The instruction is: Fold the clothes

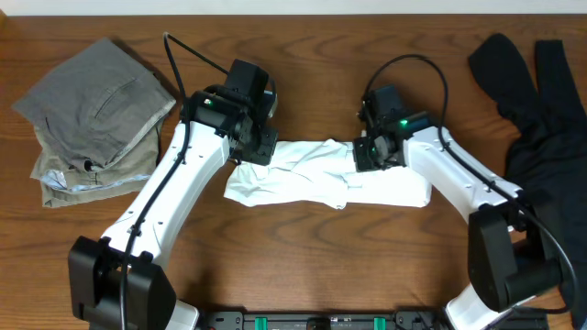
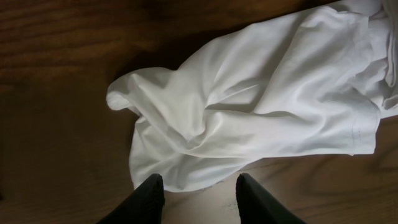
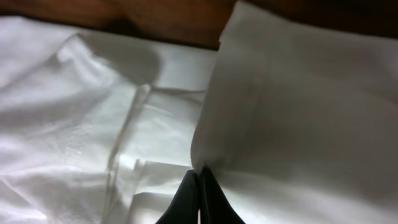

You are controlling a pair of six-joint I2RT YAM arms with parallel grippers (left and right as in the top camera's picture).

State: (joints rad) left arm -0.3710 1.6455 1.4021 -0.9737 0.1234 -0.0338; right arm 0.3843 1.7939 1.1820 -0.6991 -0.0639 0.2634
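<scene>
Shirt: the white shirt [image 1: 303, 179] lies at the centre of the table [image 1: 303, 55], gathered into a long band running from 9 to 3 o'clock. The 3 o'clock half looks flat and layered. The 9 o'clock end is rumpled, with loose creases and an uneven edge.
Left gripper: the left gripper [image 1: 260, 149] hangs over the band's 10 o'clock corner. In its wrist view the fingers stand apart with bare wood between them and the shirt's edge just ahead. It is released and grasps nothing.
Right gripper: the right gripper [image 1: 371, 158] sits over the band, toward 2 o'clock from its middle. Its wrist view shows the fingers clenched tight together, with the corner of a raised flap meeting their tips. It looks to be pinching that fold of shirt.
Trousers: the grey and khaki trousers [image 1: 92, 110] are stacked at 10 o'clock on the table, well apart from the shirt. They look roughly folded.
Black garment: the black garment [image 1: 541, 119] sprawls unfolded at 2 o'clock by the table's edge.
Done: the shirt seems narrowed lengthwise.
Left: by my judgement, lay the flap down, smooth the 9 o'clock end and fold the band across. The black garment is not yet folded.
</scene>
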